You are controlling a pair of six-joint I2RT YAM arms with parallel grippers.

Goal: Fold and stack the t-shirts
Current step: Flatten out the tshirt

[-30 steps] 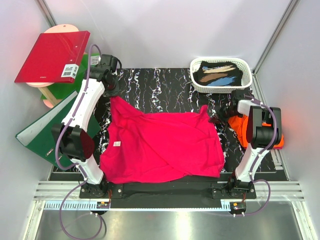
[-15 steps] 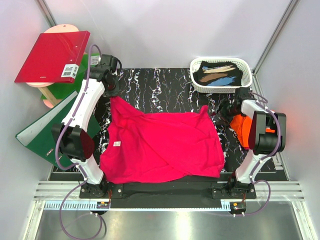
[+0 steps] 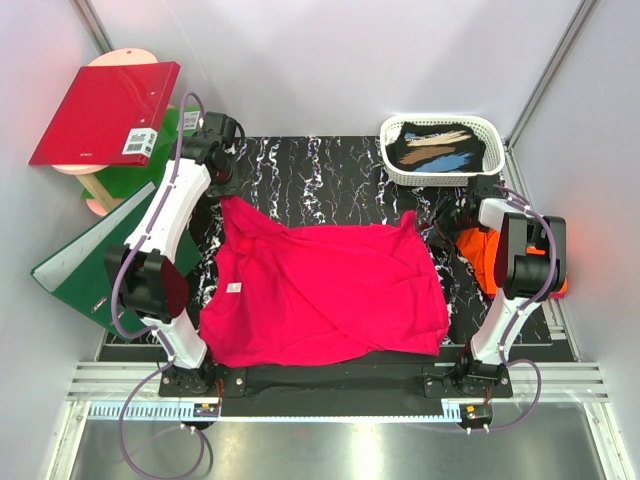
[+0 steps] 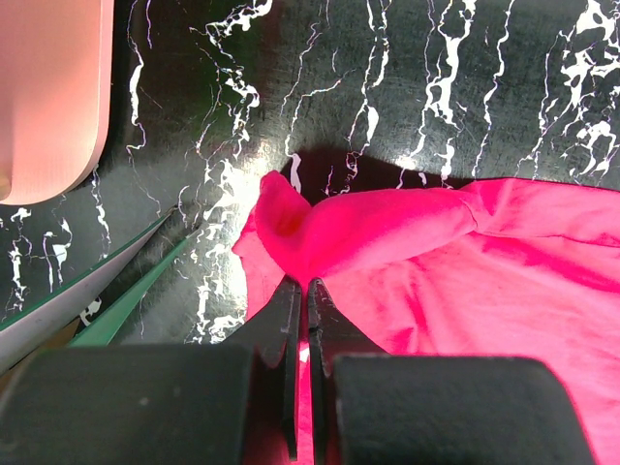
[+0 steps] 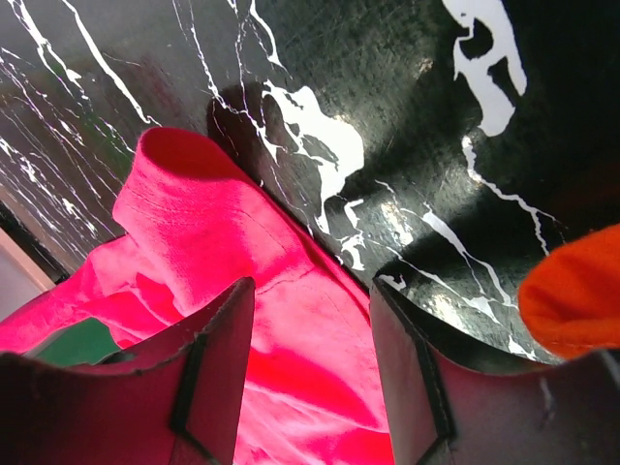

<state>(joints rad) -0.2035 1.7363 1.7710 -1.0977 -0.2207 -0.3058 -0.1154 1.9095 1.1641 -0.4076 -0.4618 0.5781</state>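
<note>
Left hand [image 4: 302, 291] pinches the far-left corner of the magenta-pink cloth t-shirt [image 3: 330, 290]; right hand [image 5: 310, 310] gapes open over its far-right corner. The shirt lies spread on the black marbled desk [image 3: 330, 165], the bright orange cloth t-shirt [image 3: 477, 250] crumpled to its right: nothing folded yet. Barcode sticker [image 3: 140, 142] on red ring binder [image 3: 95, 110]: illegible.

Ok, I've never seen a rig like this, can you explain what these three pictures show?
This is a robot: a left arm and a right arm stand at the near edge of a black table. One picture looks down from above; the other two come from a camera on each wrist. A pink shirt lies spread out, an orange shirt sits bunched at the right, and a basket stands far right. The left pincer is shut on one far corner of the pink shirt; the right pincer is open over the other.
</note>
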